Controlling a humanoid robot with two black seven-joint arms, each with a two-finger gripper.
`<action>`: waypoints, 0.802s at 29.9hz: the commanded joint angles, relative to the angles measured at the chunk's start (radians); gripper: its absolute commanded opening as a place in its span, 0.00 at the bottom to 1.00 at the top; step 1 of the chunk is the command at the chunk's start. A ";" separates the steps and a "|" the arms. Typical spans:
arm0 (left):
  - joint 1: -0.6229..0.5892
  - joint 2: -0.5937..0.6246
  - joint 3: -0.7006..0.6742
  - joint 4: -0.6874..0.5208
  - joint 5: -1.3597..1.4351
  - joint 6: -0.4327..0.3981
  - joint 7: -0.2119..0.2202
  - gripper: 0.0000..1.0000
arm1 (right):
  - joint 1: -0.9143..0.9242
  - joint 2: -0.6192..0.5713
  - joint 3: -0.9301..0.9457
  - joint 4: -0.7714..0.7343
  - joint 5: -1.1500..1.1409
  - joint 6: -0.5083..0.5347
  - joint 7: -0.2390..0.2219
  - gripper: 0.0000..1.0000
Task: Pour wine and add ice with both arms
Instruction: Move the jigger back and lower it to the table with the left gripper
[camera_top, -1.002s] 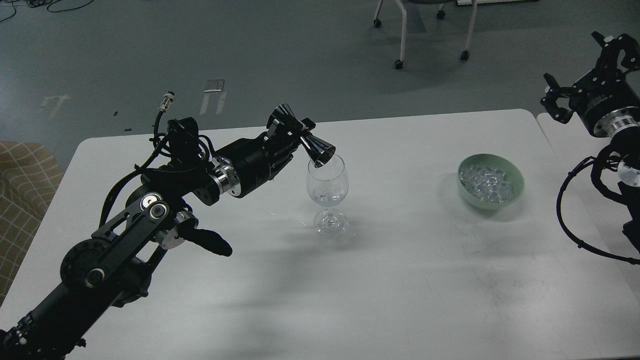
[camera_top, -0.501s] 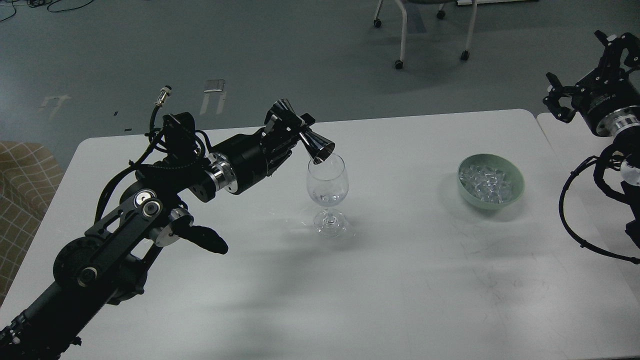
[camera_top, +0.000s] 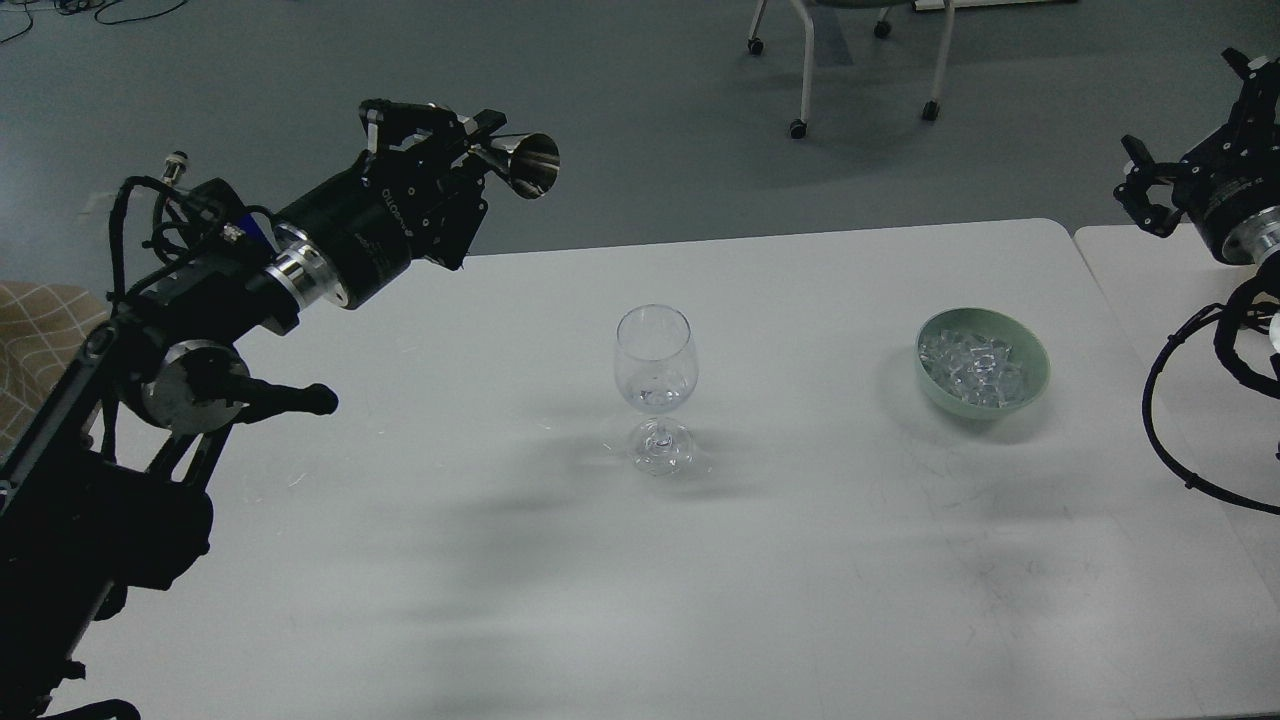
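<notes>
A clear wine glass (camera_top: 655, 390) stands upright near the middle of the white table (camera_top: 800, 560), with a little clear liquid at the bottom of its bowl. My left gripper (camera_top: 470, 150) is shut on a shiny metal jigger (camera_top: 520, 160), held high up and to the left of the glass, its mouth facing right. Many small clear ice cubes (camera_top: 972, 365) lie in a green bowl (camera_top: 1030, 370) to the right of the glass. My right gripper (camera_top: 1190, 150) is at the far right edge, above the table's corner, open and empty.
A second white table (camera_top: 1150, 300) adjoins on the right. A chair on castors (camera_top: 860, 60) stands on the floor beyond the table. A checked seat (camera_top: 40, 340) is at the far left edge.
My left gripper lifted the jigger off the glass rim and swung it up and left, levelling it. My right gripper drifted slightly right and up.
</notes>
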 joint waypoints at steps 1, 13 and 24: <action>0.054 0.004 -0.114 0.000 -0.159 0.016 0.004 0.00 | 0.000 0.000 0.000 0.004 0.000 -0.009 -0.001 1.00; 0.204 -0.012 -0.341 0.158 -0.457 0.088 -0.005 0.00 | -0.014 -0.037 0.023 -0.002 0.001 -0.024 -0.002 1.00; 0.342 -0.130 -0.387 0.262 -0.497 0.077 -0.116 0.00 | -0.047 -0.040 0.023 0.003 -0.002 -0.023 -0.004 1.00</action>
